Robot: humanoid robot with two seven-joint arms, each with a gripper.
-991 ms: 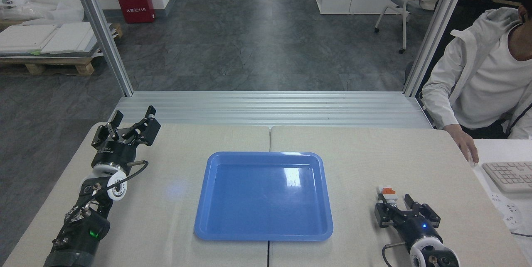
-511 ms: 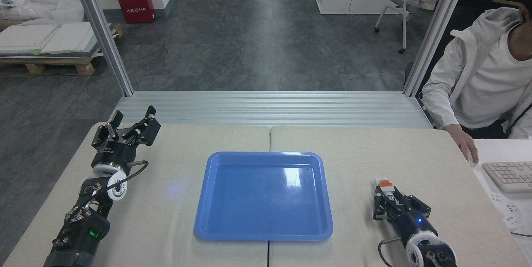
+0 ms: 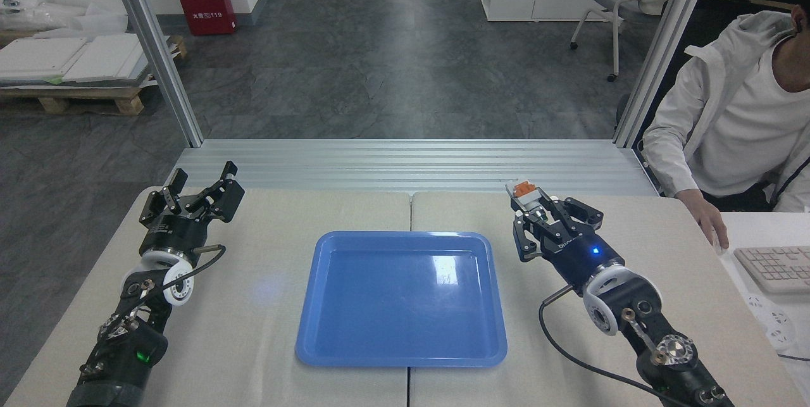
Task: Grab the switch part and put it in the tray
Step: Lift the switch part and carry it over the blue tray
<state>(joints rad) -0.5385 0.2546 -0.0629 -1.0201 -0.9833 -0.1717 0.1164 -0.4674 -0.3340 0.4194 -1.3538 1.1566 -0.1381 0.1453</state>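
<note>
Change noted: a second ago the right gripper sat low at the table's near right corner with the switch at its fingertips. Now it is raised and carried forward and inward, to just beyond the far right corner of the tray. The switch has travelled with it.

Meaning: the pick looks complete; the carry is under way. Remaining, by judgement: move left over the tray, lower, let go.

Right gripper: clenched on the switch, orange end uppermost and clear of the fingers. The green button end is hidden between them.

Left gripper: unchanged, resting at the table's far left, fingers spread, holding nothing.

Switch location: held in the air, right of the tray and not over it; not touching the table.

Tray: bare inside, unmoved, at the table's centre.

Count:
- switch: one
- tray: one
- grippers: two
- table: one surface, with a seam down the middle
- person: one, seated at the far right, hand near a keyboard
</note>
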